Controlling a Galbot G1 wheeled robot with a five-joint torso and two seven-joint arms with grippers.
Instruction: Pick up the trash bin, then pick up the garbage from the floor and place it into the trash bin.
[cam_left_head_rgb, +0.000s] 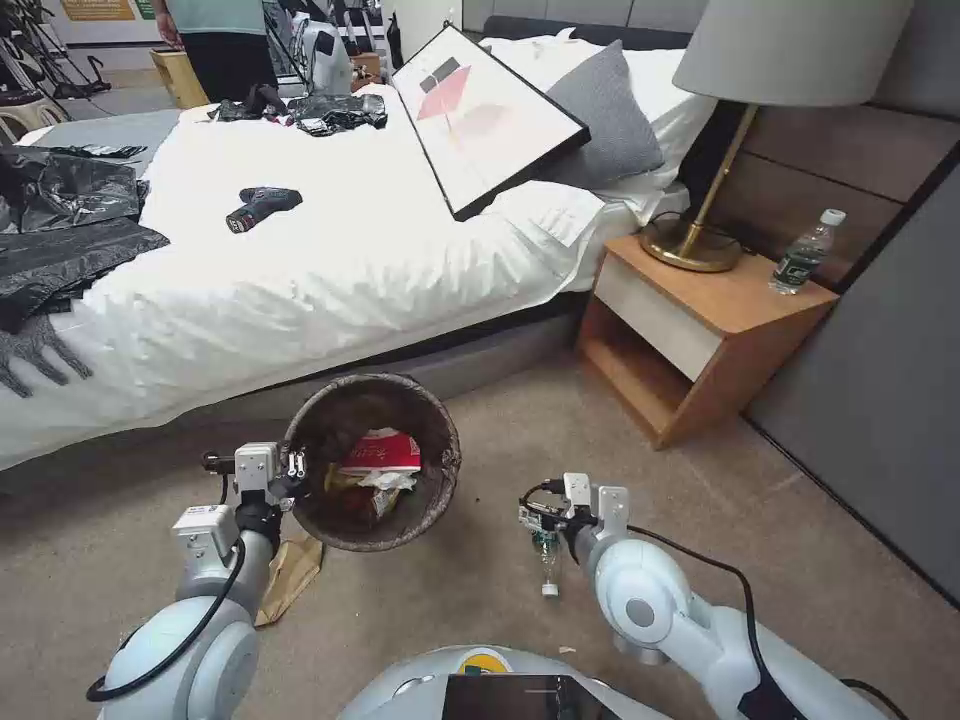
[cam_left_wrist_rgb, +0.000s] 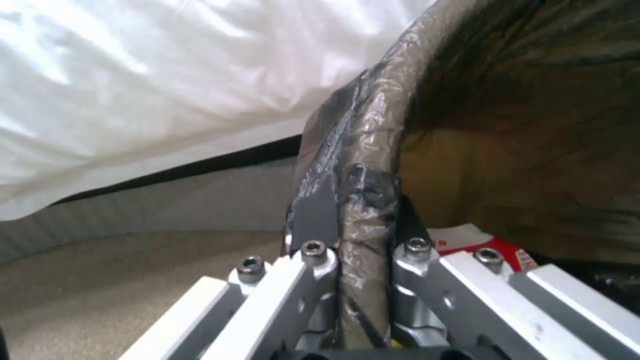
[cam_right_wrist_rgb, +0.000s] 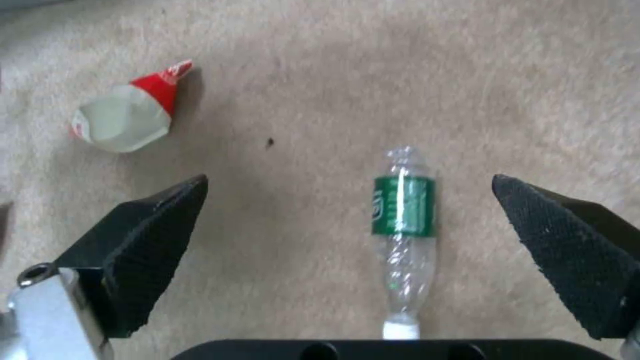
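The trash bin (cam_left_head_rgb: 372, 462), lined with a dark bag, hangs tilted above the carpet, its mouth towards me. My left gripper (cam_left_head_rgb: 293, 470) is shut on its rim (cam_left_wrist_rgb: 373, 125), one finger inside and one outside. A red-and-white wrapper (cam_left_head_rgb: 381, 452) and crumpled tissue lie inside. My right gripper (cam_left_head_rgb: 545, 522) is open just above a small green-labelled plastic bottle (cam_right_wrist_rgb: 403, 215), which lies on the floor between the fingers (cam_right_wrist_rgb: 153, 235), untouched. A red-and-white scrap (cam_right_wrist_rgb: 127, 117) lies on the carpet beside it. A crumpled brown paper bag (cam_left_head_rgb: 290, 575) rests on the floor under the left arm.
The bed (cam_left_head_rgb: 330, 260), with a picture frame and a drill on it, runs across the back. A wooden nightstand (cam_left_head_rgb: 700, 320) with a lamp and a water bottle stands at the right, beside a dark wall panel (cam_left_head_rgb: 880, 400). Open carpet stretches around the right arm.
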